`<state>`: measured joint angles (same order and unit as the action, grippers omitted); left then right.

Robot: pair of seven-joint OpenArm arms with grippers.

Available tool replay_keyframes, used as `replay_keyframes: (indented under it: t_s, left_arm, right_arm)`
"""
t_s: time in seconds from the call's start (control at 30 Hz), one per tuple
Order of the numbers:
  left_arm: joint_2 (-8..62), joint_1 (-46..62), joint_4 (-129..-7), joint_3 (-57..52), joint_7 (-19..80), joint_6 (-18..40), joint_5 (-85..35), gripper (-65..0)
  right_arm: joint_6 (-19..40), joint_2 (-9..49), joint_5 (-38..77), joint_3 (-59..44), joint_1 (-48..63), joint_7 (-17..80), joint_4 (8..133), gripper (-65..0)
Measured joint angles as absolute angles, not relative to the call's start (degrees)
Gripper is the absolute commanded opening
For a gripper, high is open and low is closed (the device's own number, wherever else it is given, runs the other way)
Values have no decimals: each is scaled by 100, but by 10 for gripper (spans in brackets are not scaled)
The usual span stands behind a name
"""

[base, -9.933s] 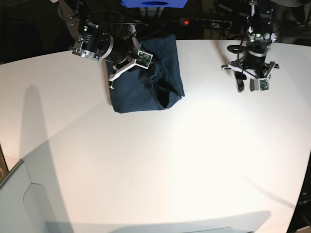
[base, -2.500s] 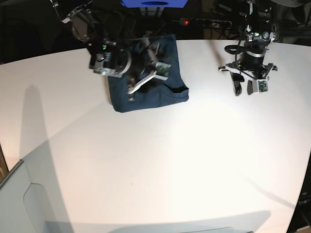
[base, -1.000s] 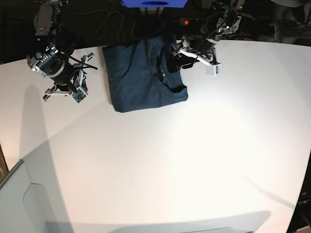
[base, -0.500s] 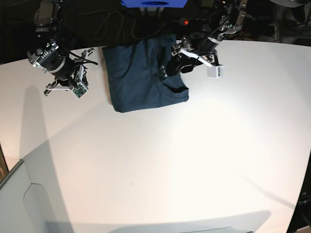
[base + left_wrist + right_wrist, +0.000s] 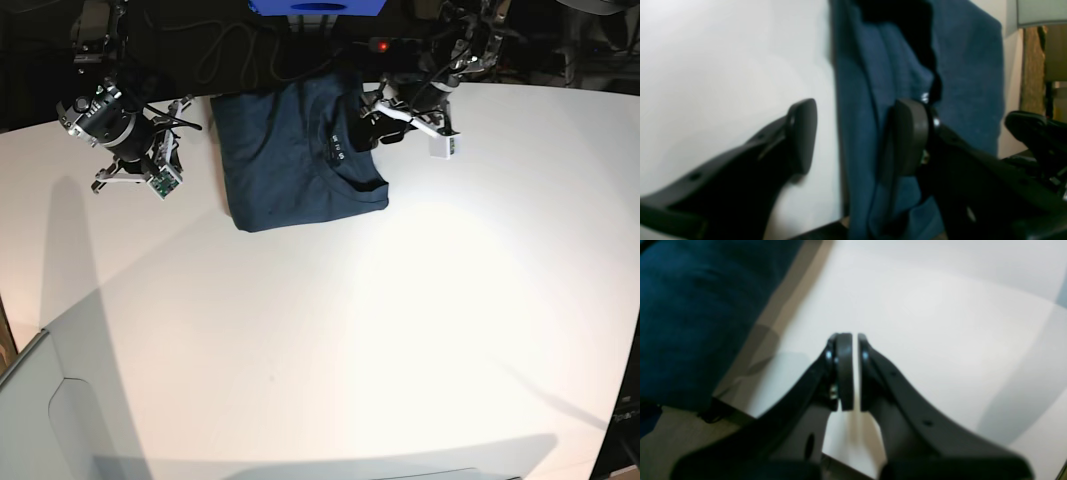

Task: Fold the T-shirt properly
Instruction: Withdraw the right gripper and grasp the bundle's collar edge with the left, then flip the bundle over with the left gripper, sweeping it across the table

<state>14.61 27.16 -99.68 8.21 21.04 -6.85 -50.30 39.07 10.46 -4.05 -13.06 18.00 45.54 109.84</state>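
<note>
Nearly finished: T-shirt (image 5: pixel 295 155) folded into a rough rectangle at the far side of the white table (image 5: pixel 350 340), neckline and printed label (image 5: pixel 335 148) facing up near its right-hand part in the base view. Left gripper (image 5: pixel 857 136) standing wide apart, straddling the shirt's edge, one finger (image 5: pixel 801 133) over bare tabletop, the other over the navy cloth; no fabric pinched between them. Right gripper (image 5: pixel 851 371) pressed together on nothing, hovering over the tabletop just beside the shirt's other edge, not touching cloth.

Risks from here, as judgement:
- Closing the left jaws at this spot likely to catch only the top layer, or several layers at once near the bunched fold by the collar, dragging the whole pile instead of lifting one flap.
- Finger over bare table apt to scrape the surface and slide under nothing.
- With the right gripper off the cloth, no anchor on the far side, so any pull liable to shift or wrinkle the shirt toward the table's back edge, already close.
</note>
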Motion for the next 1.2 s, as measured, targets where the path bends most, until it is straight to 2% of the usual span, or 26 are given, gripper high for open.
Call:
replay_keyframes:
  t_s: [0.33, 0.7, 0.77, 0.83, 1.03, 1.2]
  left_arm:
    - [1457, 2596, -9824, 784, 2084, -639, -5061, -310]
    - [1431, 2475, -9579, 954, 2058, -639, -5054, -515]
    - [1431, 2412, -9500, 958, 2078, -624, -5063, -568]
    - [1431, 2329, -9419, 965, 2112, -609, -5063, -647]
    - [1494, 1900, -9094, 1122, 2139, -530, -5129, -650]
    - [1931, 1140, -8847, 1706, 2464, -510, -5151, -650]
  right_arm:
    - [3907, 1046, -405, -1306, 1798, 4552, 10984, -630]
    - [3905, 1046, -405, -1306, 1798, 4550, 10984, -630]
    - [3907, 1046, -405, -1306, 1800, 4552, 10984, -630]
    - [3907, 1046, -405, -1306, 1800, 4552, 10984, -630]
    - [3905, 1046, -405, -1308, 1796, 4552, 10984, -630]
    - [3905, 1144, -405, -1527, 1765, 4547, 11034, -630]
